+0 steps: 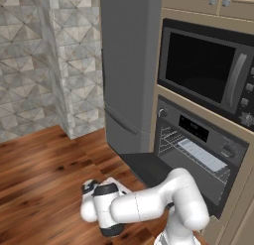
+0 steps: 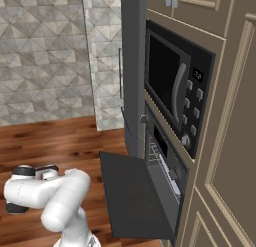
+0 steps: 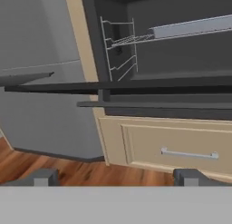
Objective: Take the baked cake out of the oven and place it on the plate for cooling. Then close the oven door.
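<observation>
Two dark fingertips of the gripper [image 3: 116, 177] rise far apart at the bottom of the hand view, spread wide with nothing between them but wood floor [image 3: 54, 166] and the foot of the cabinetry. The hand hangs low, below the level of the oven door [image 3: 136, 88], which that camera sees edge-on as a thin dark slab lying flat, its grey bar handle [image 3: 154, 104] running just beneath the near edge. Under the door sits a beige drawer [image 3: 176, 148] with a slim metal pull [image 3: 189, 153].

Beyond the door edge the oven [image 3: 181, 51] stands open: wire racks [image 3: 120, 46] line its left wall and a pale grey tray [image 3: 190, 27] rests on an upper rack. The baked cake cannot be made out in the dark cavity, and where the plate is cannot be told either.

From the left base view the white arm [image 1: 149, 204] bends low and to the left, its wrist near the floor [image 1: 44, 164], in front of the lowered oven door [image 1: 149, 169]. The oven [image 1: 198, 150] there shows its display, a knob at each side and the tray [image 1: 201, 153] on its rack. A microwave [image 1: 208, 70] sits above it, a tall grey refrigerator [image 1: 129, 65] to its left. The right base view shows the arm [image 2: 55, 191] left of the door [image 2: 135, 196], apart from it, with the microwave [image 2: 172, 91] above
</observation>
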Controlling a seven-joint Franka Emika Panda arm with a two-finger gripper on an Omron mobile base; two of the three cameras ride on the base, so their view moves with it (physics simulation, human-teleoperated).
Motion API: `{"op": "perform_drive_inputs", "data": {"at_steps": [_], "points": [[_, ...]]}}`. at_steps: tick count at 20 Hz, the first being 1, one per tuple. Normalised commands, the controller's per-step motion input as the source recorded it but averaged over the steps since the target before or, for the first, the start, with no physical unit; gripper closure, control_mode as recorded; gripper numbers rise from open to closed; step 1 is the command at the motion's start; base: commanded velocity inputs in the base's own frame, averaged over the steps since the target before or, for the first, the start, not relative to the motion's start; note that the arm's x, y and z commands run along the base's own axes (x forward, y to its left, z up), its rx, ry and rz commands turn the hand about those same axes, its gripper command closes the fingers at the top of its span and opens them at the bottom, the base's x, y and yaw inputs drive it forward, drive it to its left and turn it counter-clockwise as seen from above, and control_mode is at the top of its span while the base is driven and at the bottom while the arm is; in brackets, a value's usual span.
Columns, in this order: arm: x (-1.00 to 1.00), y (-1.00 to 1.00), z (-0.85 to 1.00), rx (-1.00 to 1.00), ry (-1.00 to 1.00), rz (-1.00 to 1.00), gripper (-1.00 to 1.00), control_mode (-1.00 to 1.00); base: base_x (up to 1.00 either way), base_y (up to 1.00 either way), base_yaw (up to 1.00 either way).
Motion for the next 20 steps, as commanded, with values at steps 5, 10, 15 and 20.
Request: {"op": "perform_drive_inputs", "data": {"at_steps": [5,10,15,20], "points": [[0.08,-0.34,-0.02,0.0,-0.06,-0.18,-1.0,-1.0,0.0,0.0,0.0],[0.0,-0.26,0.0,0.0,-0.13,-0.19,-1.0,-1.0,0.0,0.0,0.0],[0.0,-0.28,0.0,0.0,-0.19,-0.16,-1.0,-1.0,0.0,0.0,0.0],[0.02,-0.11,-0.08,0.0,-0.16,-0.12,-1.0,-1.0,0.0,0.0,0.0]]}}
